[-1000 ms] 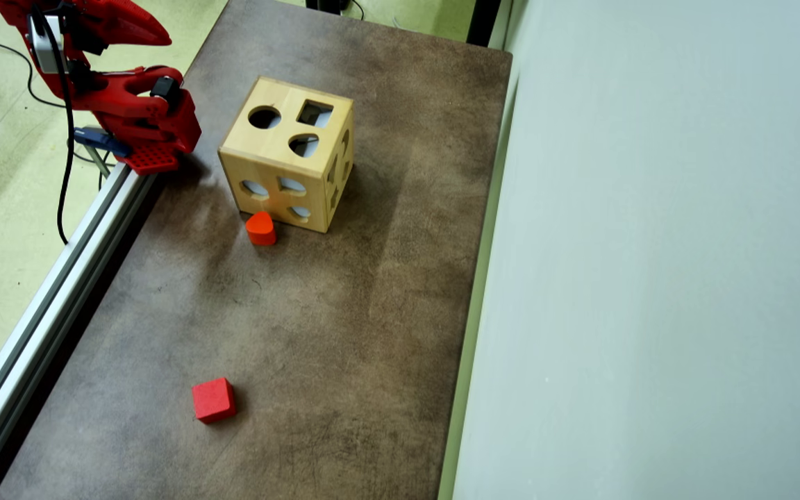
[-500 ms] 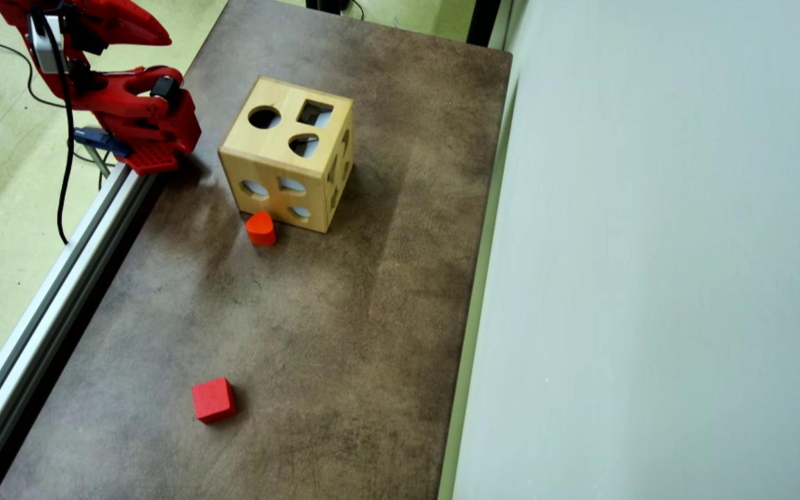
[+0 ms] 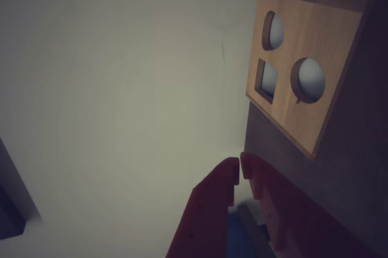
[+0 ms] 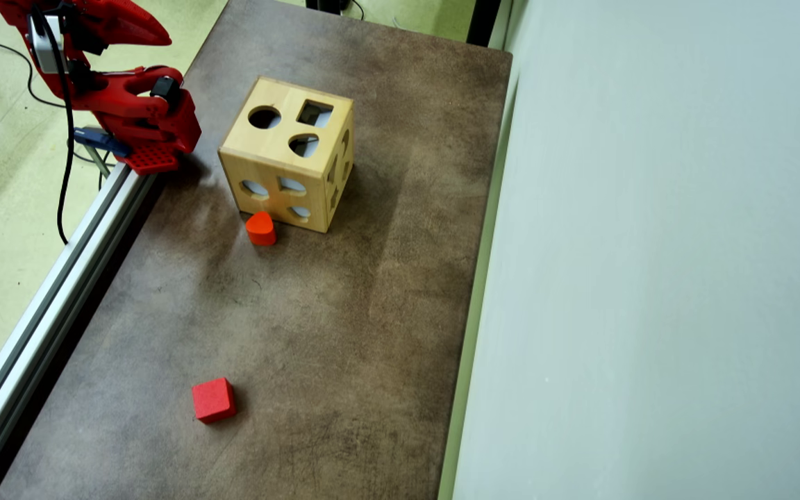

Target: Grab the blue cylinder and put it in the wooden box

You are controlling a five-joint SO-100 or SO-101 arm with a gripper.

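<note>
wooden box (image 4: pixel 287 153) on brown table (image 4: pixel 344 333), orange-red block (image 4: pixel 260 228) touching it, red cube (image 4: pixel 213 400) well apart

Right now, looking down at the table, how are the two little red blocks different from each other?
In the overhead view, the red cube has square faces and straight edges, while the orange-red rounded block has a curved outline narrowing to one end. The cube is a deeper red; the rounded block leans toward orange. The rounded block sits right beside the wooden box, while the cube lies far from it, out on the open table. Both are small, solid-coloured and similar in size.
</note>
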